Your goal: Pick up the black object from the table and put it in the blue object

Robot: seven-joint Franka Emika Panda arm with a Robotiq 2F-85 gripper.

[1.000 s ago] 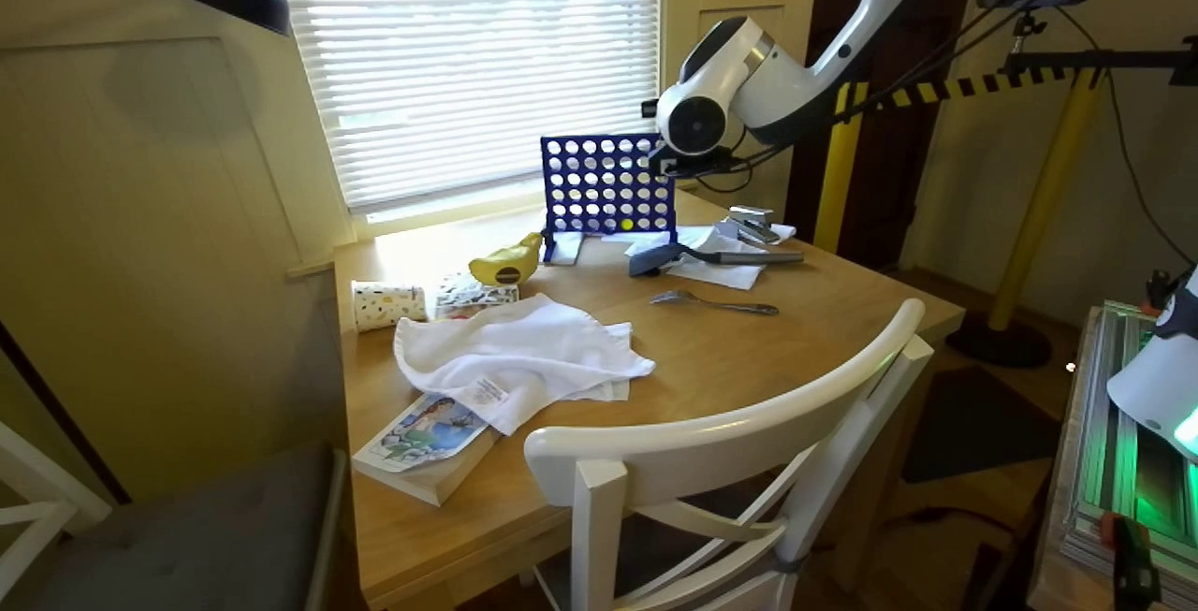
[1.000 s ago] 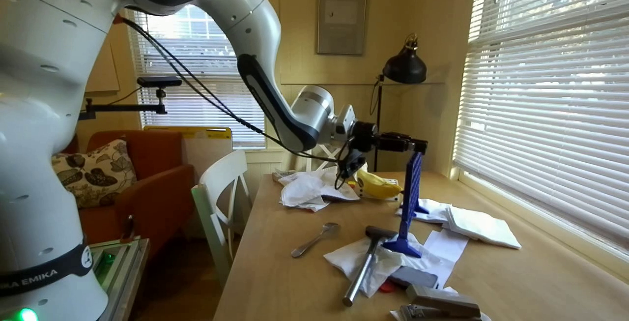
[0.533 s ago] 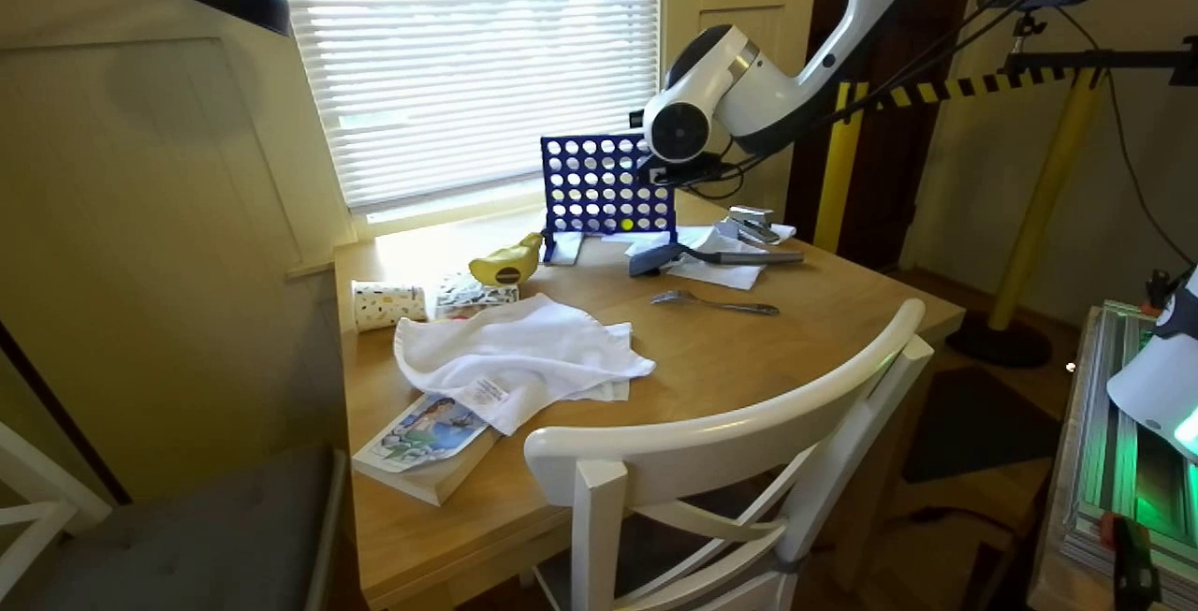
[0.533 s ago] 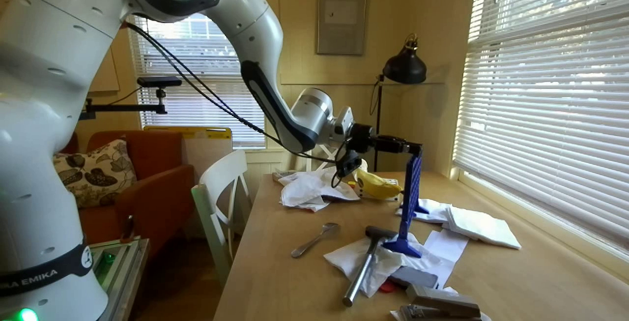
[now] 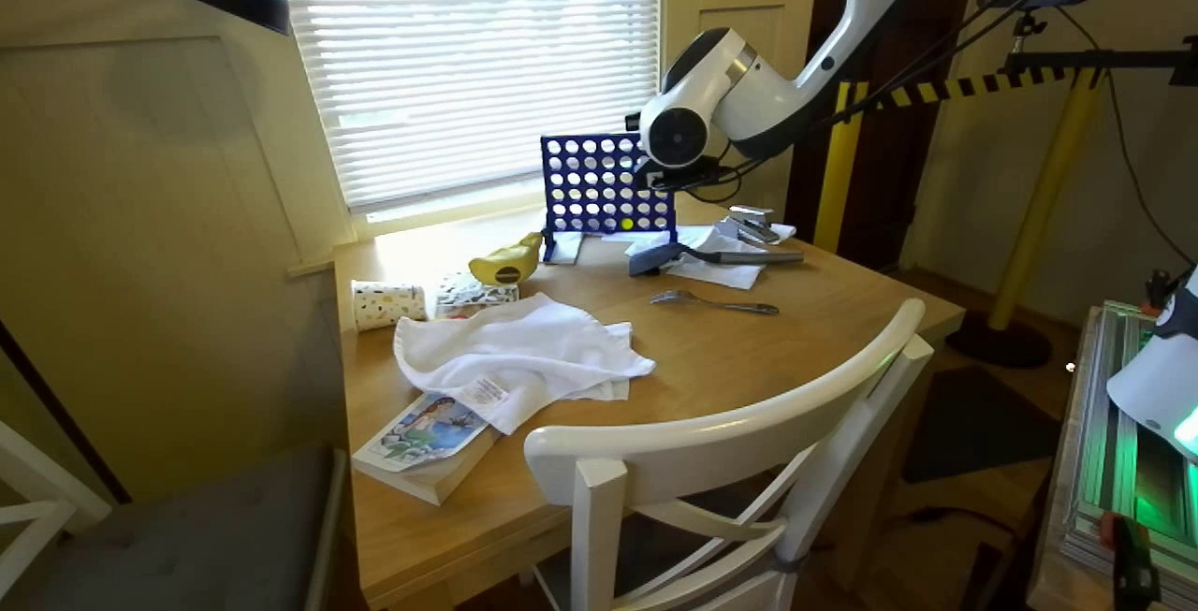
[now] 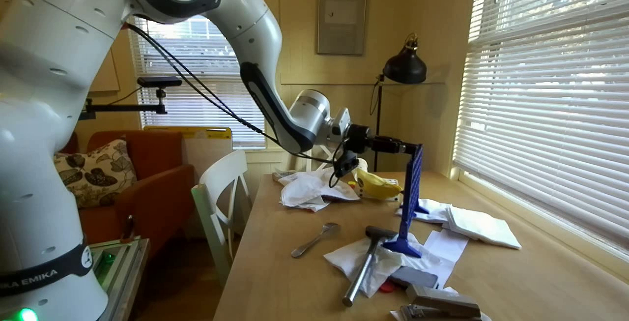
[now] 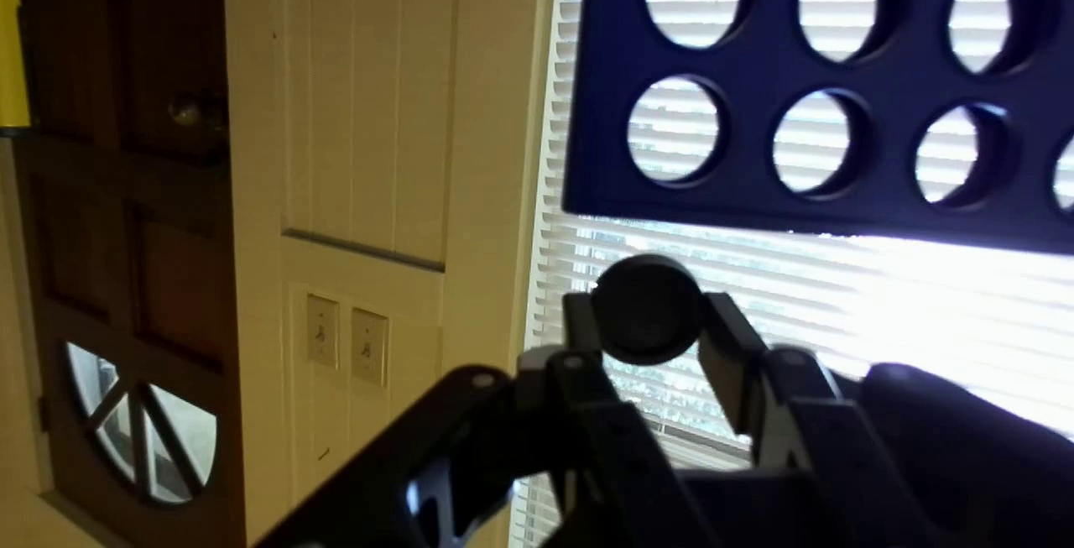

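My gripper is shut on a round black disc, held at its fingertips. The blue object is an upright dark-blue grid rack with rows of round holes, on the table near the window. In an exterior view it shows edge-on, with my fingertips level with its top edge. In the wrist view, the disc lies just past the top edge of the rack, near one corner. I cannot tell whether disc and rack touch. The disc cannot be made out in the exterior views.
By the rack's foot lies a dark-headed tool with a silver handle, on white paper. A fork, a stapler, a yellow banana-shaped pouch and a white cloth lie on the table. A white chair stands at its edge.
Over the last second my arm has dropped slightly and drawn back a little, the fingertips moving down to the rack's top edge. The disc and rack relation barely changes in the last half second.
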